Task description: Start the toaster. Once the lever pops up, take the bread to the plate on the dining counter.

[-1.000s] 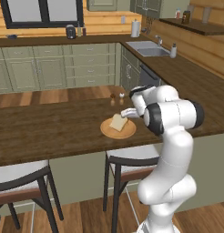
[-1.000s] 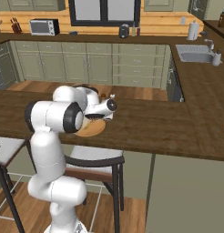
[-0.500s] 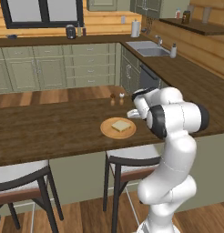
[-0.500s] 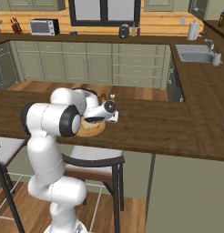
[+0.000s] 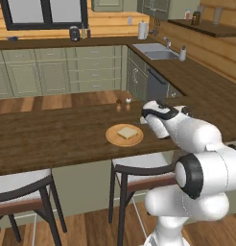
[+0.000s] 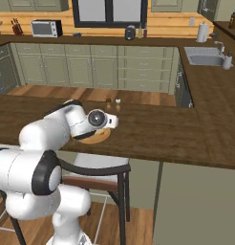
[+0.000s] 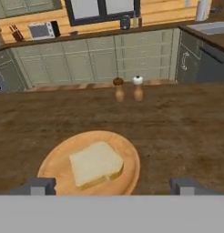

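Tan bread (image 7: 95, 164) now lies flat on the plate (image 7: 58, 157) on the tabletop (image 5: 53, 139); fingers (image 7: 184, 185), spread wide and empty, have backed off. Delivery looks finished.
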Robot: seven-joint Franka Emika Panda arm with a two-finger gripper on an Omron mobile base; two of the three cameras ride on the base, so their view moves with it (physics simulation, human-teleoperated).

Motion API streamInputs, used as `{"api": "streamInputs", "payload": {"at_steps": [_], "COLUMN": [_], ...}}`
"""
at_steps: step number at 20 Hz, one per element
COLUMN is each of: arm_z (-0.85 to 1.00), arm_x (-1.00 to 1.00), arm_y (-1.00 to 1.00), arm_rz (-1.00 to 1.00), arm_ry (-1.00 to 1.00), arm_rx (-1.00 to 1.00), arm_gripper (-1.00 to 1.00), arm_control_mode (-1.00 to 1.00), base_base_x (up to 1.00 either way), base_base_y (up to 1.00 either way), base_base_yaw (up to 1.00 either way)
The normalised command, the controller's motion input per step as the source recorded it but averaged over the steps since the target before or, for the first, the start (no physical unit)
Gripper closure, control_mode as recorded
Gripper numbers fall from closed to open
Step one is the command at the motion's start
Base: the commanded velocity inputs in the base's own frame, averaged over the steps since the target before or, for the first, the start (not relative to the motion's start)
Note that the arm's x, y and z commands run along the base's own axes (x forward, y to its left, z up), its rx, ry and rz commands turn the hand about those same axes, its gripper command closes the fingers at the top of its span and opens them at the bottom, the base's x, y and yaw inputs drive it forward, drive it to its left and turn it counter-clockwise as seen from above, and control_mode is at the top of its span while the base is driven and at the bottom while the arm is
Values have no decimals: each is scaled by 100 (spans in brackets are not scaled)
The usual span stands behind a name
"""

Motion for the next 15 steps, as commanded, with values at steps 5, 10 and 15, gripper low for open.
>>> {"api": "streamInputs", "payload": {"at_steps": [5,10,15], "arm_z": [100,100,100], "arm_x": [-86,-71,-70], "arm_y": [0,0,0], "arm_rz": [-8,-7,-8], "arm_ry": [-3,2,16], "arm_rx": [-3,0,0], "arm_gripper": [-100,-100,-100], "arm_control_mode": [-100,-100,-100], "base_base_x": [0,0,0], "base_base_y": [0,0,0], "base_base_yaw": [0,0,0]}}
